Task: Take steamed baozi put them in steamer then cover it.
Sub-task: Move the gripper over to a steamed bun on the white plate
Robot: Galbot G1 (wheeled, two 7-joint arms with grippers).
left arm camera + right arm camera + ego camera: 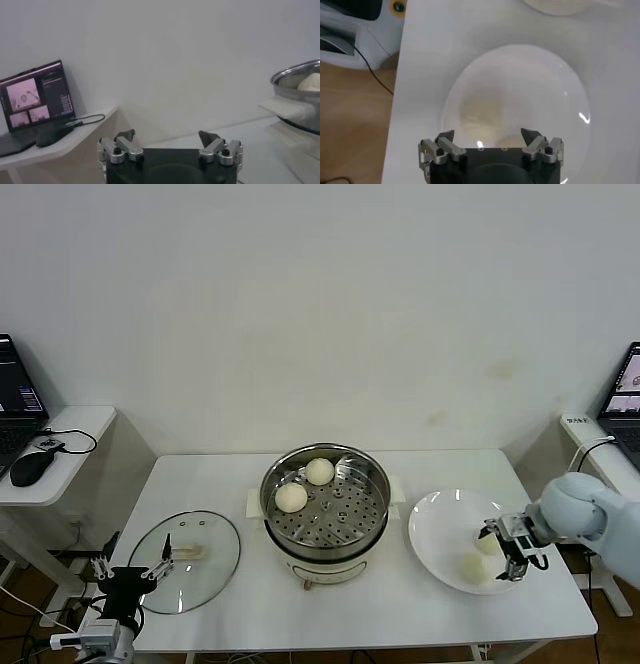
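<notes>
Table (400,604): one white table. It holds everything so both arms can reach.
Steamer (325,509): one shiny pot in the middle of the table, between the lid and the plate. Its top is open so buns can go in.
Cover (186,562): one glass lid, lying flat on the table just to the left of the steamer. I think it waits there until all the buns are inside.
Plate (435,529): one white plate to the right of the steamer. It holds the buns that are not moved yet.
Right gripper (510,556): it is low over the plate, right by the two buns there. In its own camera its fingers (445,137) are spread wide with nothing between them. I think it is there to pick up a bun.
Left gripper (128,574): it waits high at the table's left front edge, near the cover. It is open wide too and holds nothing.
Steamed baozi: four round buns. Two sit in the steamer (319,471) (291,497). Two are on the plate (487,542) (472,568).
How far along: I think about half done.
</notes>
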